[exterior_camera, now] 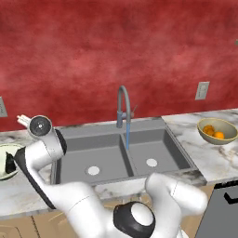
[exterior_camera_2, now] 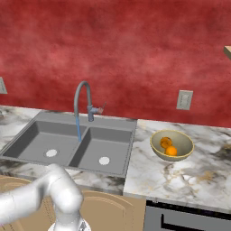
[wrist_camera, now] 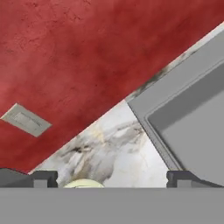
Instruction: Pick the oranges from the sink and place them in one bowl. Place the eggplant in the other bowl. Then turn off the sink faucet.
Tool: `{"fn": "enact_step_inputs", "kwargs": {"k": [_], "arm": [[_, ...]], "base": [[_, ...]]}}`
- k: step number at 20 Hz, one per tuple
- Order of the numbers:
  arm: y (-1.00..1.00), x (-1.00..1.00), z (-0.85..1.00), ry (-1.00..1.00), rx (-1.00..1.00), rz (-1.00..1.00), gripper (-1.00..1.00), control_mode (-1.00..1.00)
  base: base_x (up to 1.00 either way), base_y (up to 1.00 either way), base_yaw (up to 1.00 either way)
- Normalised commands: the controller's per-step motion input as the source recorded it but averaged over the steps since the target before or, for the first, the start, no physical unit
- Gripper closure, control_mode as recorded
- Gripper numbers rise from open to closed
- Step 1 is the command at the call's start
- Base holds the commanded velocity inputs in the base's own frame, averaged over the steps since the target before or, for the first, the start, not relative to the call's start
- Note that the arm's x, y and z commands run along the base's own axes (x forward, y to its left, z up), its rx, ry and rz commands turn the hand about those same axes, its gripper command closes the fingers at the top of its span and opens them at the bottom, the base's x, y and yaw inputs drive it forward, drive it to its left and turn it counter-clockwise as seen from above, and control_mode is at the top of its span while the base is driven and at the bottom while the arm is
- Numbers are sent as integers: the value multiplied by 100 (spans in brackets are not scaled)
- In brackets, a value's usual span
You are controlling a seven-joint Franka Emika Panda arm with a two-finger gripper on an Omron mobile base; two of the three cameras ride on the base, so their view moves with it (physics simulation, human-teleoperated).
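Note:
My gripper [wrist_camera: 111, 179] is open, its two fingertips far apart with nothing between them. In the left base view it [exterior_camera: 21, 120] sits high at the left, above the cream-white bowl [exterior_camera: 3, 149]. The dark eggplant [exterior_camera: 9, 162] lies inside that bowl, whose rim [wrist_camera: 83, 183] also peeks up between my fingertips. Two oranges [exterior_camera: 214, 133] [exterior_camera_2: 169, 146] rest in the tan bowl [exterior_camera: 228, 125] [exterior_camera_2: 182, 155] on the counter right of the sink [exterior_camera: 111, 135] [exterior_camera_2: 113, 126]. Both basins hold just their drains. A thin blue stream runs from the faucet [exterior_camera: 122, 100] [exterior_camera_2: 81, 97].
The red wall carries an outlet [exterior_camera: 201, 90] [exterior_camera_2: 184, 99] on the right and another [wrist_camera: 26, 120] at the left. Marble counter [exterior_camera: 214, 158] [exterior_camera_2: 189, 180] flanks the sink. My white arm [exterior_camera: 69, 200] stretches across the sink's front left. A dark appliance top [exterior_camera: 223, 209] lies lower right.

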Motion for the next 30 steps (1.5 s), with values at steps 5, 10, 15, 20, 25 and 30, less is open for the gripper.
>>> {"fn": "enact_step_inputs", "kwargs": {"k": [5,10,15,20,25,30], "arm": [[-83,-12,60,-2,32,-7,-100,-100],[-85,-59,28,0,25,-7,-100,-100],[-79,-63,23,0,22,-8,-100,-100],[-67,-34,36,0,21,-10,-100,-100],[-69,-2,42,0,26,-11,-100,-100],[-83,0,68,4,34,-12,-100,-100]], "base": [[0,0,0],[0,0,0],[0,0,0],[0,0,0],[0,0,0],[0,0,0]]}}
